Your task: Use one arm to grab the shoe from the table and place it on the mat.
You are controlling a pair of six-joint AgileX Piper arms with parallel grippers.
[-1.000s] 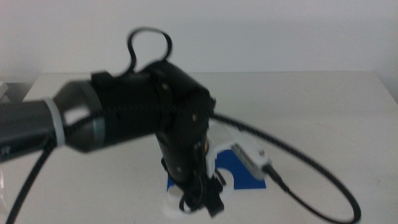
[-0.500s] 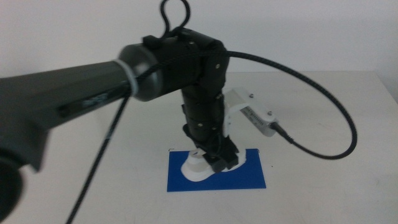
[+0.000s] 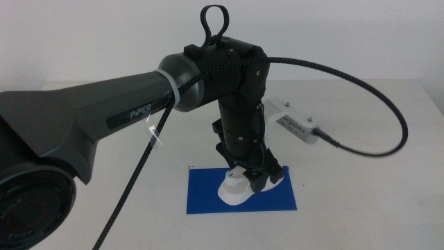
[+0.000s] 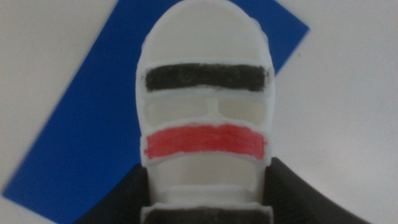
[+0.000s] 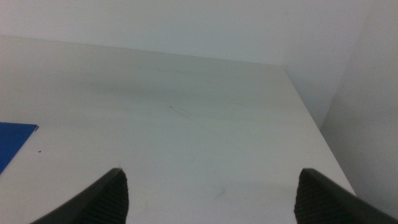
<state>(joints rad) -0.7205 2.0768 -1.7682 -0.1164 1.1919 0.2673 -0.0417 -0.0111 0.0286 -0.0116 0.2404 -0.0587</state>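
White shoe point(image 4: 205, 112) between left pincer point(image 3: 258, 178) jaws

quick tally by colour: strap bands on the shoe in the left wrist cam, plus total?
Shoe, gripped by the left tool over the mat:
Black straps: 2 (one only partly seen, at the frame's edge)
Red straps: 1
Total: 3

The shoe point(image 4: 205, 106) is white with a black strap and a red strap. The mat point(image 3: 208, 198) is deep blue. The worktop point(image 3: 361, 173) is plain white. The arm point(image 3: 125, 118) is black and dark grey.
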